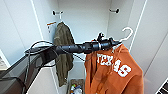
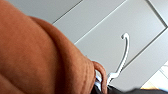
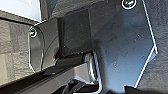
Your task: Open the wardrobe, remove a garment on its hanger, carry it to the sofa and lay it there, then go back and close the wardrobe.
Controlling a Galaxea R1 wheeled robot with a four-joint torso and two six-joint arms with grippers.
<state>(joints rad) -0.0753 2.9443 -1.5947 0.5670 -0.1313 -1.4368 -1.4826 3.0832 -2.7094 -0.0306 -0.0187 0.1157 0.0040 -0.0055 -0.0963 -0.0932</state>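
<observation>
Sweatshirt (image 1: 112, 72), orange with TEXAS lettering, hangs at 5 o'clock from its white hanger (image 1: 127, 33), which the left gripper (image 1: 113, 42) clamps; right fingers: cannot tell; behind, at 10 o'clock, olive jacket (image 1: 62, 50) inside the open wardrobe (image 1: 83, 20)

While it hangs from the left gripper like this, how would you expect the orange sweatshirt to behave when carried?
The sweatshirt looks floppy, draping in folds below the hanger, so it will probably sway. Held at the left gripper by the hanger alone, it may tilt or slip.
</observation>
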